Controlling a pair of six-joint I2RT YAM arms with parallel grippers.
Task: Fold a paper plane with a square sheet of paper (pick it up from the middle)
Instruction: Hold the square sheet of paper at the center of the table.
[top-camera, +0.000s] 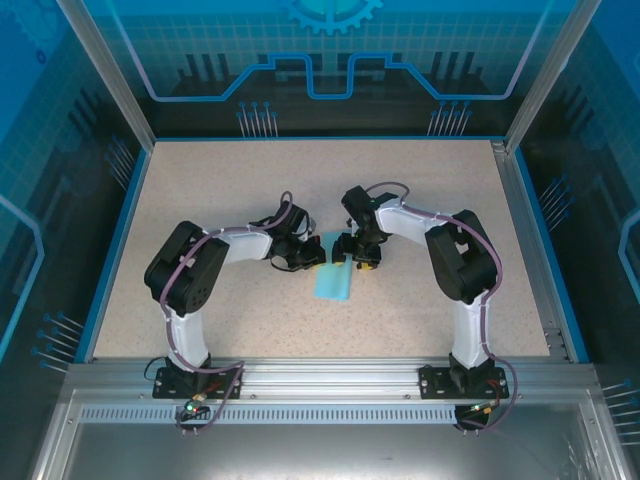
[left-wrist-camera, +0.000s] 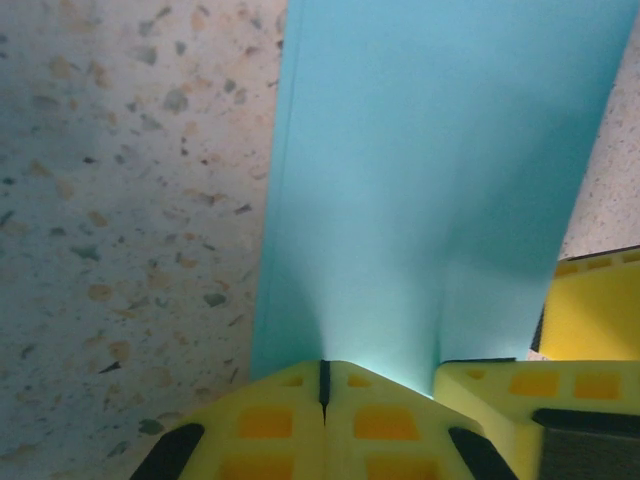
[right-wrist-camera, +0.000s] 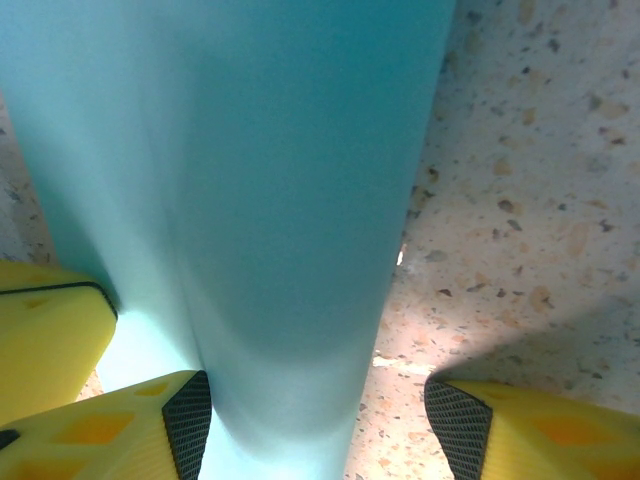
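Observation:
The light blue sheet of paper (top-camera: 334, 278) lies curled over into a narrow strip at the table's middle, its middle between the two grippers. My left gripper (top-camera: 313, 256) meets the strip's middle from the left. In the left wrist view its yellow fingers (left-wrist-camera: 265, 420) are shut on the paper's (left-wrist-camera: 430, 180) edge. My right gripper (top-camera: 351, 257) faces it from the right. In the right wrist view it (right-wrist-camera: 322, 430) stands open, and the paper's (right-wrist-camera: 250, 170) rounded bulge runs along its left pad (right-wrist-camera: 188, 420). The right pad (right-wrist-camera: 458, 420) is over bare table.
The speckled beige tabletop (top-camera: 220, 180) has a blue border and aluminium frame posts at the far corners. Both arm bases sit at the near rail (top-camera: 320, 375). Each wrist view catches the other gripper's yellow finger (left-wrist-camera: 590, 310) (right-wrist-camera: 45, 335) close beside.

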